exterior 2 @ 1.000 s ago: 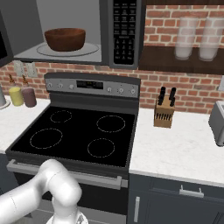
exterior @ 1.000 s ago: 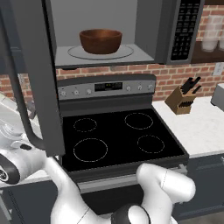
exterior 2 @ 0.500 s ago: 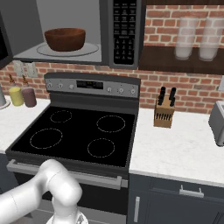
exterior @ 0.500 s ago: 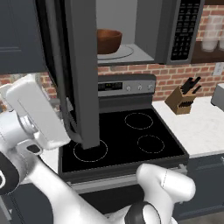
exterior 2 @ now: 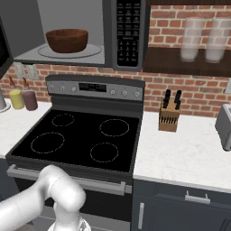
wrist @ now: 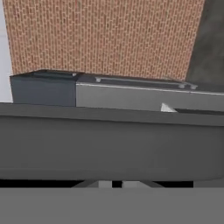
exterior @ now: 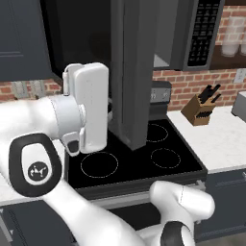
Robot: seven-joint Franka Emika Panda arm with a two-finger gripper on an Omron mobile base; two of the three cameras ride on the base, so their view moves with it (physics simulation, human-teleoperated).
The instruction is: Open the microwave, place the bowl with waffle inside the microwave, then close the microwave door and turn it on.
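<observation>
Door-closing step under way. The microwave door [exterior: 133, 72] now stands edge-on in the left base view, swung well in toward the microwave [exterior 2: 81, 31], with my arm's white link just left of it. 1 second ago the door hung wide open at the far left of that view and the cavity showed clear; half a second ago it had already come part way in. So the closing push is working, but the door is not yet latched: from the right base view the cavity is open to sight.

The bowl [exterior 2: 67, 40] sits inside the microwave on the round turntable [exterior 2: 71, 51], same spot as in both earlier frames. Waffle not visible from here. Placement looks done.

My gripper [wrist: 111, 183]: fingertips barely peek at the bottom of the hand view, close together, holding nothing that I can see. A dark grey slab lies just beyond them; I judge it the door.

Left to do: finish the swing, then the button panel [exterior 2: 127, 27] at the microwave's right.
</observation>
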